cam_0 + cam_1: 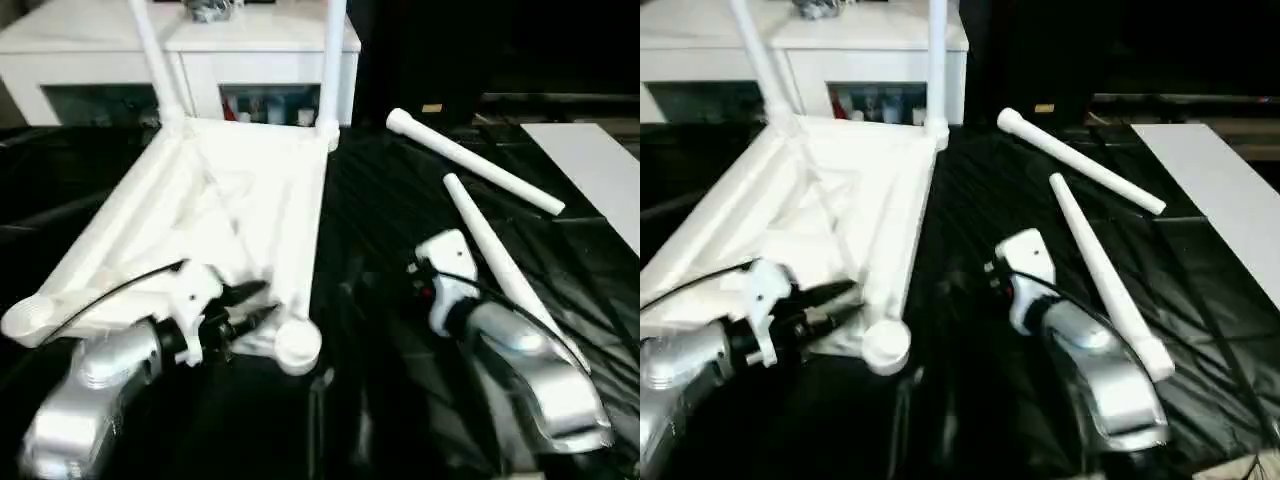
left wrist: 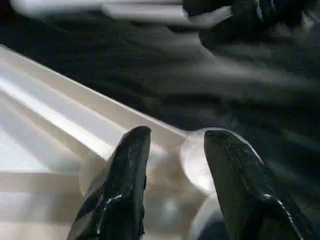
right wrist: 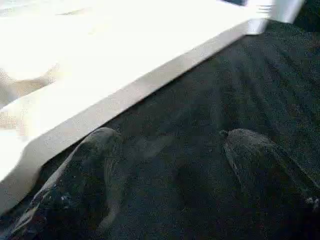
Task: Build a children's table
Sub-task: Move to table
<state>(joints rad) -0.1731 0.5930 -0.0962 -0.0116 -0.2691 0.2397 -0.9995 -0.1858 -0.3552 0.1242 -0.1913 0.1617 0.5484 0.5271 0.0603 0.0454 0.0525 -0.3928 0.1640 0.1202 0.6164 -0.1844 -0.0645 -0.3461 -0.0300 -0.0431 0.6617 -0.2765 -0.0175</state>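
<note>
1. The children's table (image 1: 230, 215) is seen lying upside down on the black sheet (image 1: 400, 300), ribbed underside up, its far edge close to the white cabinet (image 1: 200, 60) at the back. 2 legs are already stood in the far corner sockets: one (image 1: 155, 60) at the far left corner, one (image 1: 333, 60) at the far right.

2. The left gripper (image 1: 250, 305) is held just beside the near right corner socket (image 1: 297, 345), its 2 black fingers (image 2: 125, 185) parted with nothing seen between them. In the left wrist view the socket's round mouth sits between and beyond the fingertips.

3. The right gripper (image 3: 165, 165) is held low over bare sheet, jaws wide apart and empty, with the table's long right edge just beside one finger.

4. 2 loose legs remain on the sheet to the right of the table: one (image 1: 475, 160) farther back, one (image 1: 495, 260) lying close alongside the right forearm (image 1: 520, 370).

5. Risk: the nearer loose leg is likely to be knocked or rolled by the right forearm if that arm is swung outward, since round tapered tube rolls easily on slick sheet.

6. Risk: the table top could be shoved along the glossy sheet if the left fingers are pushed against the socket rim, and the 2 standing legs could be tilted toward the cabinet.

7. Risk: a leg offered to the near socket at a slant would probably jam on the rim rather than seat.

8. The near left socket (image 1: 25, 320) is also still unfilled, so 2 insertions are judged to remain.
</note>
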